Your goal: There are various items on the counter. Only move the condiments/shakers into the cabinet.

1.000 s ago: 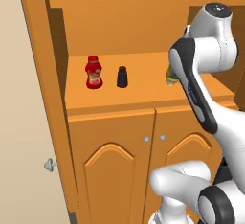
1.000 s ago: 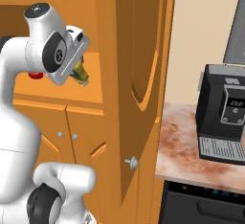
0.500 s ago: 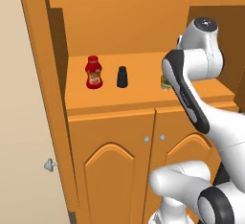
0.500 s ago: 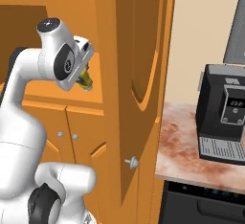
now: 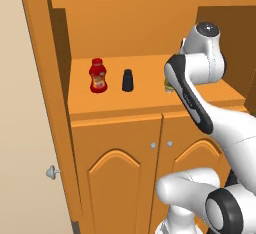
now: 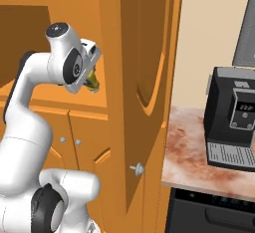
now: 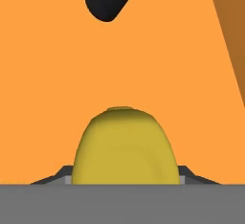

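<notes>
Mustard bottle (image 7: 124, 146) apparently pinched in tool (image 7: 125, 177), above cabinet (image 5: 115, 103) shelf.

On the open cabinet (image 5: 125, 143) shelf the red ketchup bottle (image 5: 97, 75) and the black shaker (image 5: 128, 80) stand upright, side by side but apart. The yellow mustard bottle (image 7: 124, 146) sits between the gripper's fingers over the same shelf.

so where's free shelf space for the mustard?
Bare shelf between the black shaker and the mustard bottle in the gripper, plus the front strip along the cabinet shelf edge. Left end is taken by the ketchup bottle.
</notes>
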Motion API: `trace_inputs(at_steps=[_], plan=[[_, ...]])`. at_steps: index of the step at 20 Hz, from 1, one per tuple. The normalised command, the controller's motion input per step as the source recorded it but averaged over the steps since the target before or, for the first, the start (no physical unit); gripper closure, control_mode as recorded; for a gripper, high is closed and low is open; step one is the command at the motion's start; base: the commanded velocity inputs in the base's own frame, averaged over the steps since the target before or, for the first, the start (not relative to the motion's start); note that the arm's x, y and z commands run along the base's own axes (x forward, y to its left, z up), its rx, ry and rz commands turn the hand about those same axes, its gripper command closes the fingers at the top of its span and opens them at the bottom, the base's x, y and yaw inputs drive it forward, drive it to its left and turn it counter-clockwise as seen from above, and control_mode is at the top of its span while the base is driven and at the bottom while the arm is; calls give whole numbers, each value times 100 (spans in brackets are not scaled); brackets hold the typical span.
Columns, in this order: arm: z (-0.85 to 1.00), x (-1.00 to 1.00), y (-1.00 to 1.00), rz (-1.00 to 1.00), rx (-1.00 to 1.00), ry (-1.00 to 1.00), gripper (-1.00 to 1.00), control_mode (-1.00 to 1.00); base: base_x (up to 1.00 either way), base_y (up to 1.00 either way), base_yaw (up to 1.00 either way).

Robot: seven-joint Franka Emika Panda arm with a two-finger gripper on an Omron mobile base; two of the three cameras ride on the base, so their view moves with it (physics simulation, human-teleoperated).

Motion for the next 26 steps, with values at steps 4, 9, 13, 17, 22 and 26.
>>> trace_inputs(at_steps=[4, 9, 13, 17, 22, 26], plan=[[0, 23, 0, 0, 0, 3, 100, -100, 0, 0, 0], [0, 20, 0, 0, 0, 9, 100, -100, 0, 0, 0], [-6, 27, 0, -1, 0, 8, 100, -100, 0, 0, 0], [-14, 27, 0, -1, 1, 4, -100, -100, 0, 0, 0], [-10, 34, 3, -1, 1, 1, -100, -100, 0, 0, 0], [0, 19, 0, 0, 3, 0, -100, -100, 0, 0, 0]])
